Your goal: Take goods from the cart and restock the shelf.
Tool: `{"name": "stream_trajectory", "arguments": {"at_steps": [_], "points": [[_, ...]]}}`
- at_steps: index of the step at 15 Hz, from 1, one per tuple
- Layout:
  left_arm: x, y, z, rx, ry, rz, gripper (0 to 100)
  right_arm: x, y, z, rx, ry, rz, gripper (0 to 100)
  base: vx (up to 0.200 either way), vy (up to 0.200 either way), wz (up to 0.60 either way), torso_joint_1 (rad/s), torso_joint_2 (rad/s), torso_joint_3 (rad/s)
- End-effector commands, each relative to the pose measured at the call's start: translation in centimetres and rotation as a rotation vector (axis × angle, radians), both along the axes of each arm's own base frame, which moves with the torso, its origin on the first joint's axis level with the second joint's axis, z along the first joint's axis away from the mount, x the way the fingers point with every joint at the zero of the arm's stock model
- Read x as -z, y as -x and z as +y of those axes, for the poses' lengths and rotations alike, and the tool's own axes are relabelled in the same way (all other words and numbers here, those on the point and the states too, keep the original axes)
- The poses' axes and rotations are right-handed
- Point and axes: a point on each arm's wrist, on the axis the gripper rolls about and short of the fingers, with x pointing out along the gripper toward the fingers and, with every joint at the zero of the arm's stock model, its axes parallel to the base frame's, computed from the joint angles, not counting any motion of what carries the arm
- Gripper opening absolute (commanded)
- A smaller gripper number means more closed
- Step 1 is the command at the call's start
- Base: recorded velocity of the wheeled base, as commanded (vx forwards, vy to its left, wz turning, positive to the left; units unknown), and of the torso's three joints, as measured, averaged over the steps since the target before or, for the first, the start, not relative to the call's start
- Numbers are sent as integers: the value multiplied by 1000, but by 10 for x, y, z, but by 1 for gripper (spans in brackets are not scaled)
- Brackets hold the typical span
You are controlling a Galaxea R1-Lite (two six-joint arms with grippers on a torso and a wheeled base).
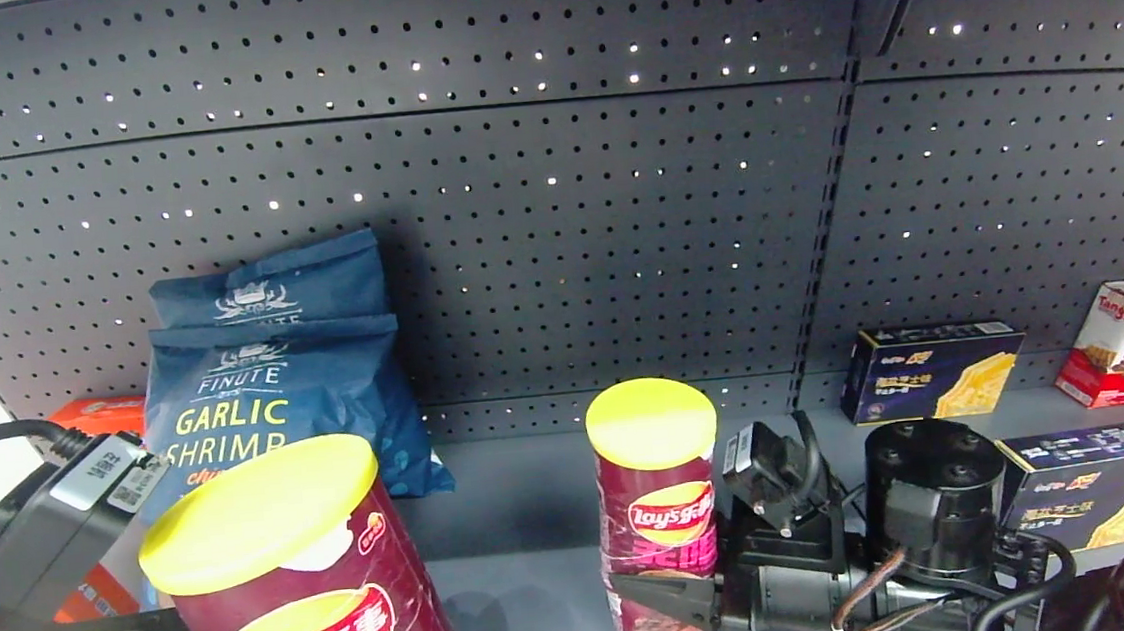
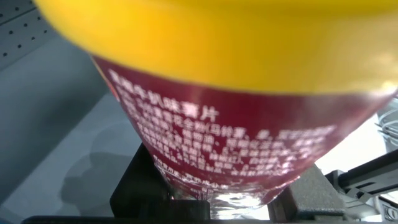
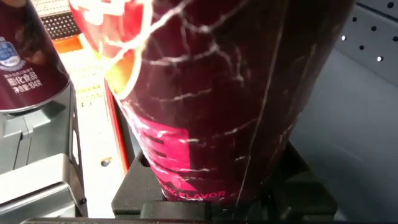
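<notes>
At 7 o'clock in the head view, the left gripper (image 2: 227, 202) is clamped on the lower body of the first chip can (image 1: 283, 598), which it holds upright. Blue snack bags (image 1: 276, 378) stand at its 12 o'clock. At 6 o'clock, the right gripper (image 3: 214, 196) grips the second chip can (image 1: 654, 469) low, from its 3 o'clock side, upright at the shelf (image 1: 526, 494).

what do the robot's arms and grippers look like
Both are black and grey. The right arm has a round bolted joint cap, black cables and one braided brownish cable; right gripper finger is a dark wedge. The left arm carries a boxy module with white coded labels and a black cable.
</notes>
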Motion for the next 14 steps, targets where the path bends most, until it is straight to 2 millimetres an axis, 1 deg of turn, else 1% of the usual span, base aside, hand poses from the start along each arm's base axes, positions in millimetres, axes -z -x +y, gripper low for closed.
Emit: {"name": "stream_trajectory", "arguments": {"at_steps": [1,10,11,14], "points": [[0,-1,1,-9,0,3,0,7,-2,2,0,17,16,0,0,0,0,0,0,0],[1,0,1,-8,0,3,0,6,-2,2,2,16,12,0,0,0,0,0,0,0],[1,0,1,-7,0,2,0,6,-1,1,3,15,14,100,0,0,0,0,0,0],[2,0,2,-7,-2,4,0,5,-1,1,3,14,13,100,0,0,0,0,0,0]]}}
